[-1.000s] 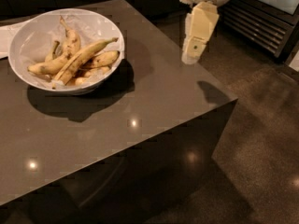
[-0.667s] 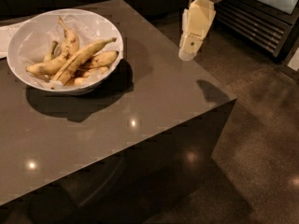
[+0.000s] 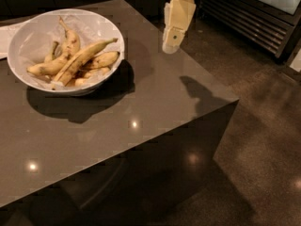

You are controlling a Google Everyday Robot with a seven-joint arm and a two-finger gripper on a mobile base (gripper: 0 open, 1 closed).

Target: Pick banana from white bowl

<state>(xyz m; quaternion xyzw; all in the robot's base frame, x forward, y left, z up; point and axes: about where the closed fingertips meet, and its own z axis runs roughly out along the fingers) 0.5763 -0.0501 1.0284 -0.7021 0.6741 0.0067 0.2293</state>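
1. Banana [image 3: 80, 60] = longest one, lying on top of the pile in white bowl [image 3: 117, 32]. Bowl sits at approx 10 o'clock of the view on the dark surface [image 3: 141, 107]. Banana's axis runs from 8 o'clock (blunt end) to 2 o'clock (stem near rim).
2. Pincer [image 3: 170, 44] hangs at approx 12 o'clock of the view, at 3 o'clock from the bowl, apart from it, pointing down over the surface's far edge. Open or closed: can't tell. Nothing seen in it.
3. Step in hand, imo: approach. No contact w/ banana yet.
4. To do it well:
   - travel toward 9 o'clock until above banana's mid-length, then descend
   - clear the bowl rim first, since the rim stands higher than the fruit
   - set grasp axis across the banana, i.e. 11-to-5 o'clock
   - take the middle, not the stem
5. Risks: shorter bananas [image 3: 101, 60] touch it on both sides and may get pinched too. Crinkled paper lining [image 3: 99, 25] may snag. Going too deep could tip the bowl.
6. Vs earlier frame: pincer has shifted toward 9 o'clock, closer to bowl. Bowl, bananas and surface corner unchanged, so cam looks steady.
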